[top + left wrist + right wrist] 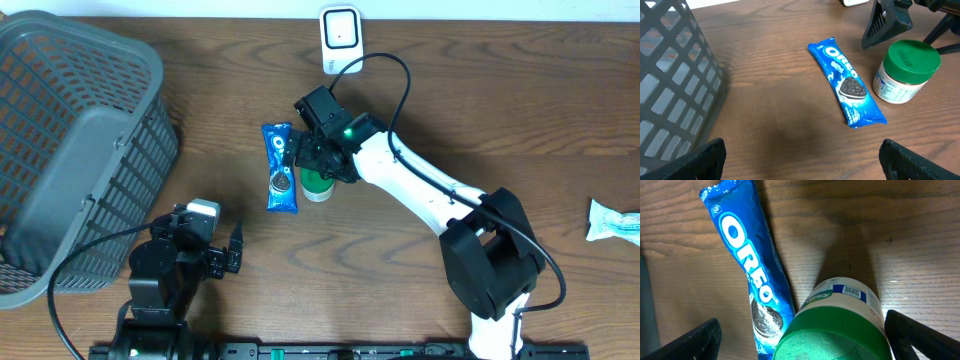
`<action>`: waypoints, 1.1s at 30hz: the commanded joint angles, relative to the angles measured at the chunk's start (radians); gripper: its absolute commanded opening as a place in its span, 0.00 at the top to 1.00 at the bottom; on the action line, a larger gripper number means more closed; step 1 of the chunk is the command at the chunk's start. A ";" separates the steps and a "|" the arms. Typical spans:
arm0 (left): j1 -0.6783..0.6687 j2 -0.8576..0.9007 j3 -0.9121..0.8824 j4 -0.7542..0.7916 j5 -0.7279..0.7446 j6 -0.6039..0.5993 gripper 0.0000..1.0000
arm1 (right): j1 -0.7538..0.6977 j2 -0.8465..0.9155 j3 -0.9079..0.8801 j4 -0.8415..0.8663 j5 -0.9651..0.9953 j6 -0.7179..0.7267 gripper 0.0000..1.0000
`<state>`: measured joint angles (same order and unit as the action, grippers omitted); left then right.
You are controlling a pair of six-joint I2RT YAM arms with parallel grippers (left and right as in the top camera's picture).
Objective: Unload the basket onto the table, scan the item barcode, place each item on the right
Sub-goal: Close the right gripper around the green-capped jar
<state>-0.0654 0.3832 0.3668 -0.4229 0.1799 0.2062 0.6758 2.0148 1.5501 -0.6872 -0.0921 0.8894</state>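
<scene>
- I see the tabletop [520, 100] as smooth brown wood grain, faintly shiny.
- The cookie wrapper [846, 82] is glossy blue film, crinkled at its ends.
- The jar lid [914, 57] looks matt green plastic.
- The basket [70, 130] is matt grey plastic.

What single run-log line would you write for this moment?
right hand: open, above green-lidded white plastic jar | left hand: open, holding nothing | blue Oreo packet: flat beside jar

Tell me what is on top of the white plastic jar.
A round green plastic lid caps the white jar; the open right gripper straddles it. Contents are hidden.
</scene>
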 commanded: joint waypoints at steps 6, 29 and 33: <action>0.003 -0.006 -0.005 -0.003 -0.010 -0.009 0.02 | 0.045 0.057 0.013 0.000 0.034 0.035 0.01; 0.003 -0.006 -0.005 -0.004 -0.010 -0.009 0.02 | -0.044 0.072 0.013 -0.219 0.034 -0.197 0.44; 0.003 -0.006 -0.005 -0.003 -0.010 -0.009 0.02 | -0.121 0.030 0.013 -0.294 0.035 -0.440 0.44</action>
<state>-0.0654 0.3832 0.3668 -0.4236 0.1768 0.2062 0.6125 2.0983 1.5684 -0.9577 -0.0742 0.6712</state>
